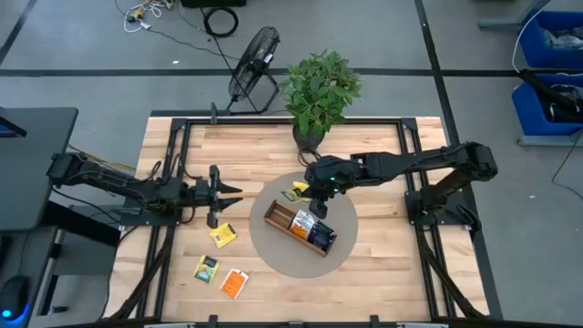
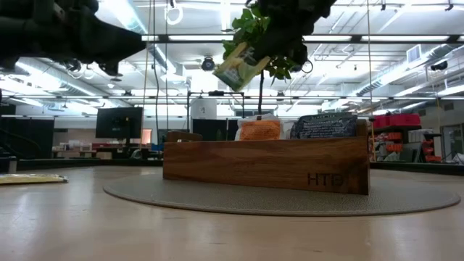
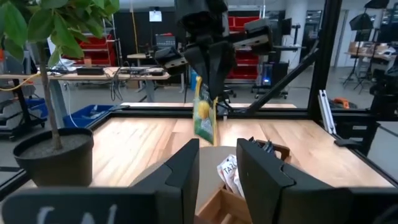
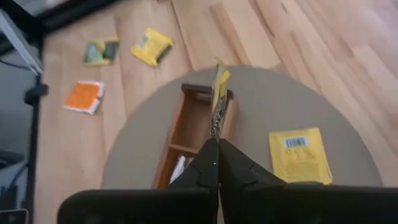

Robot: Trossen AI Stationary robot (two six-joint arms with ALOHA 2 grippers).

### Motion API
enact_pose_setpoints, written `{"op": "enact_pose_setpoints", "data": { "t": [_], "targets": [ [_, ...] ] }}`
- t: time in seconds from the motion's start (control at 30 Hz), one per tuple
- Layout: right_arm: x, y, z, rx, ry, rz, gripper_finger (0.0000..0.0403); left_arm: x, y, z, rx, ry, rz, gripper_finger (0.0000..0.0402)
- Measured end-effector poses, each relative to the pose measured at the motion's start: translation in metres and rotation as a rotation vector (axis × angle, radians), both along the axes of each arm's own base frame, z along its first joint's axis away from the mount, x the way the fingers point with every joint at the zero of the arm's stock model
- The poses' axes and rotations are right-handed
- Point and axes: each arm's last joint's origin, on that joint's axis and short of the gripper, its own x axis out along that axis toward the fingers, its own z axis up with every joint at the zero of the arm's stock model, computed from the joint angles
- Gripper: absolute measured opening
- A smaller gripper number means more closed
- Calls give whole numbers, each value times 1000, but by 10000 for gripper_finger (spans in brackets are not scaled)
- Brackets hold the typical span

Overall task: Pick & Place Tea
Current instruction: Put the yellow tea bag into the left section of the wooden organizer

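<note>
A yellow-green tea sachet (image 3: pixel 204 118) hangs in the air above the round grey mat (image 1: pixel 273 255), with my right gripper (image 4: pixel 214 142) shut on it. It hangs near one end of the long wooden tray (image 2: pixel 264 165). Orange (image 2: pixel 259 129) and dark blue (image 2: pixel 324 125) sachets stand in the tray's compartments. One yellow sachet (image 4: pixel 298 154) lies flat on the mat. Three more lie flat on the table left of the mat: yellow (image 1: pixel 223 235), yellow-green (image 1: pixel 206 269) and orange (image 1: pixel 234 283). My left gripper (image 3: pixel 217 155) is open at the table's left and points level toward the mat, holding nothing. My right gripper pinches the sachet's upper edge (image 3: pixel 200 84) between its two fingers. The fingers slant down from the table's right side. The sachet hangs below them, slightly tilted, clear of the tray and the mat.
A potted plant (image 1: pixel 319 91) stands at the table's far edge, close behind my right gripper. A black frame (image 1: pixel 273 120) borders the wooden table. A fan (image 1: pixel 253 62) lies on the floor beyond it. Bare wood shows at the near right of the mat.
</note>
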Motion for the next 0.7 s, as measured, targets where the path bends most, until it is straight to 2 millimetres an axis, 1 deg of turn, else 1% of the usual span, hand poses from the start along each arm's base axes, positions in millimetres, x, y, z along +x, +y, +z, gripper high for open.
{"op": "enact_pose_setpoints", "data": {
  "t": [0.23, 0.4, 0.53, 0.7],
  "targets": [
    [35, 0, -5, 47, 114, 60, 0, -8, -1, -3, 19, -22, -19, 112],
    [59, 1, -9, 47, 239, 93, 0, -10, -1, -1, 32, -26, -21, 112],
    [72, -2, -10, 36, 307, 105, 0, -10, -1, -2, 33, -25, -21, 112],
    [81, -7, -16, 55, 365, 107, 0, -10, -1, -2, 27, -16, -21, 112]
  ]
}}
